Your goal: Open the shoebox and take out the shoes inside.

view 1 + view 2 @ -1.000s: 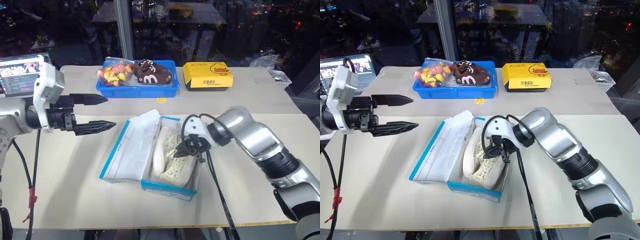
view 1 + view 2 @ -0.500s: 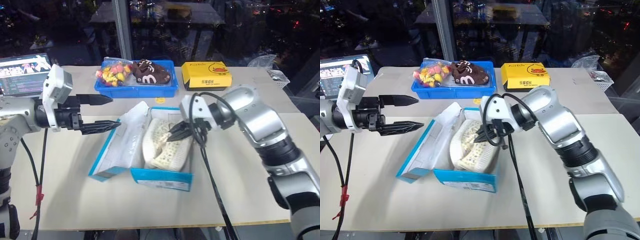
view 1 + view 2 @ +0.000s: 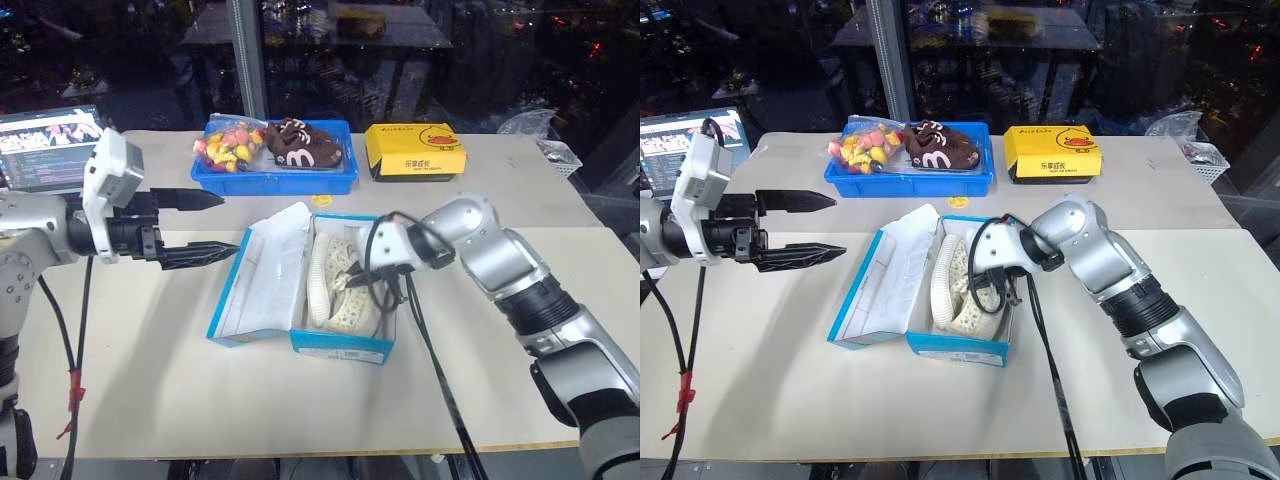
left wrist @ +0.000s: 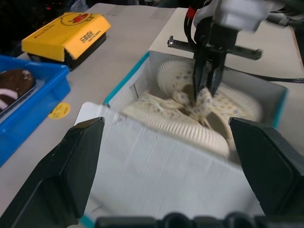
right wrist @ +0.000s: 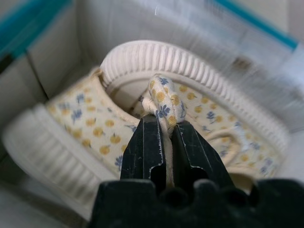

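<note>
Blue shoebox [image 3: 300, 300] has slid back flat on the table, lid open, as the right gripper [image 5: 164, 124] stays clamped on a shoe [image 3: 345, 285] inside; left gripper [image 3: 205, 225] gapes empty, shoes not yet out

Box mouth's crowded: right gripper [image 3: 352, 283] is down inside the shoebox [image 3: 340, 345], pinched on a shoe's fabric loop, its arm and black cable [image 3: 425, 345] draped over the box's right wall, so that side's blocked. Shoes [image 3: 338, 288] fill most of the box floor, no slack betw. them. Lid [image 3: 265, 280] lies flat out to the left, covering that strip of table [image 3: 130, 360]. Left gripper [image 3: 218, 223] hangs w/ fingers spread wide just beside the lid's far-left corner, above the table. Behind the box, a bare lane, then blue tray [image 3: 280, 182] and yellow box [image 3: 414, 152] wall off the back. Front and left tabletop: open room.
</note>
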Controlling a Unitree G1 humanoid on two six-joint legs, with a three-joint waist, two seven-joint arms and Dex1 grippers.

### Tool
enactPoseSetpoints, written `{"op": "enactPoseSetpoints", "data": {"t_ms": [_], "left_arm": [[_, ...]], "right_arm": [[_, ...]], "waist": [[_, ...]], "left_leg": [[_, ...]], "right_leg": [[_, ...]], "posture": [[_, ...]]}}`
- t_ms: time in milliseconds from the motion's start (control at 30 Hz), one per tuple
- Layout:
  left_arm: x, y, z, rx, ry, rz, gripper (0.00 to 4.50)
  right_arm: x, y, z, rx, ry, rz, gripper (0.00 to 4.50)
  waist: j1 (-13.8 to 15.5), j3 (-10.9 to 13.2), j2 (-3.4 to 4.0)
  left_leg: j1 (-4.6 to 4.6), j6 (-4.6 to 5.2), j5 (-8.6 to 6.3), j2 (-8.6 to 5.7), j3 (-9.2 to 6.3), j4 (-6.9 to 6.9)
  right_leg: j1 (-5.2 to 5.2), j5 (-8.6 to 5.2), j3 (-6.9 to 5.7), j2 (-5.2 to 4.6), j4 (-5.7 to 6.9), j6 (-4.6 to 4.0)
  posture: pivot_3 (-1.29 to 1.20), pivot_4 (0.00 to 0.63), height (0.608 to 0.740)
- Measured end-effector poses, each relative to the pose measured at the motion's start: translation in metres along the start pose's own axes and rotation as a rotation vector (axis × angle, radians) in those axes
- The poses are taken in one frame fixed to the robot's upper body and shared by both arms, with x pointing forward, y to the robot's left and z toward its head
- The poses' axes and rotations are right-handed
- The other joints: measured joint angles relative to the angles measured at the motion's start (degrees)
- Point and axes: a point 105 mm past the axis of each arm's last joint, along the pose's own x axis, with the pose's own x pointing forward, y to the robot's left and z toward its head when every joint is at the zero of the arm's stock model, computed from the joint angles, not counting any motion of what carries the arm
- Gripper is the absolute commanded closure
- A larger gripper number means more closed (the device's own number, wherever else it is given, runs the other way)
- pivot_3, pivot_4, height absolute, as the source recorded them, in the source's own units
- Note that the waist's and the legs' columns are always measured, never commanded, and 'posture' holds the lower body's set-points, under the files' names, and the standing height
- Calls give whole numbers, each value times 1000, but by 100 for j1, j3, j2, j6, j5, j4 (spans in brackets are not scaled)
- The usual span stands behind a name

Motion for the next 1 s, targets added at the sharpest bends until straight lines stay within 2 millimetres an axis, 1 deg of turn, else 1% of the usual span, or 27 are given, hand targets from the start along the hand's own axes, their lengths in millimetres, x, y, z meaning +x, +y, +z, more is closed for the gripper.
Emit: {"op": "enactPoseSetpoints", "data": {"t_ms": [33, 67, 133, 233, 333, 400, 433, 467, 533, 667, 833, 1000], "left_arm": [[0, 0, 0, 0, 0, 0, 0], [0, 0, 0, 0, 0, 0, 0], [0, 0, 0, 0, 0, -1, 0], [0, 0, 0, 0, 0, -1, 0], [0, 0, 0, 0, 0, -1, 0], [0, 0, 0, 0, 0, -1, 0], [0, 0, 0, 0, 0, -1, 0], [0, 0, 0, 0, 0, -1, 0], [0, 0, 0, 0, 0, -1, 0], [0, 0, 0, 0, 0, -3, 0], [0, 1, 1, 1, -1, -6, 0], [1, 0, 1, 2, -8, -11, 0]], "right_arm": [[-1, 0, -2, -2, 12, 2, 4449], [-2, 0, -2, 32, -7, 2, 4449], [-3, -1, 3, 45, -36, -4, 4449], [-1, -3, 8, 20, -51, -20, 4449], [0, -6, 7, 42, -53, -42, 4449], [-1, -7, 5, 66, -51, -50, 3608], [-1, -8, 5, 80, -55, -54, 3381], [-1, -8, 5, 92, -59, -58, 3053], [-3, -10, 8, 99, -75, -69, 2287], [-11, -10, 10, 77, -63, -77, 979], [-23, 1, 7, 82, -5, -31, 979], [-21, 8, 4, 102, 5, -1, 979]], "waist": [[11, 1, 1], [16, 1, 1], [14, 1, 1], [13, 1, 1], [18, 1, 1], [19, 1, 1], [19, 1, 1], [19, 1, 1], [18, 1, 1], [19, 1, 1], [21, 1, 1], [10, 1, 1]], "left_leg": [[0, 0, 0, -1, 0, 1], [0, 0, 0, -1, 0, 2], [-1, 0, 0, 1, 0, 4], [-1, 0, 0, 4, 0, 3], [-1, 0, 0, 4, 0, 4], [-1, 0, 0, 4, 0, 4], [-1, 0, 0, 4, 0, 4], [-1, 0, 0, 4, 0, 4], [-1, 0, 0, 4, 0, 4], [0, 0, 0, 4, 0, 4], [0, 0, 0, 4, 0, 4], [1, 0, 0, 10, 2, 5]], "right_leg": [[0, 0, 0, 0, 0, 1], [0, -1, 0, 0, 0, 1], [0, -1, 0, 2, 0, 1], [-1, 0, 0, 5, 0, 0], [0, 0, 0, 5, 1, 0], [0, 0, 0, 4, 1, 0], [0, 0, 0, 5, 1, -1], [0, 1, 0, 5, 1, -1], [0, 1, 0, 5, 1, -3], [1, 1, 0, 5, 1, -1], [1, -1, 0, 5, 0, 2], [0, -3, 1, 11, 0, 4]], "posture": [[0, 150, 740], [0, 150, 740], [0, 150, 740], [0, 150, 740], [0, 150, 740], [0, 150, 740], [0, 150, 740], [0, 150, 740], [0, 150, 740], [0, 150, 740], [0, 150, 740], [0, 150, 740]]}}
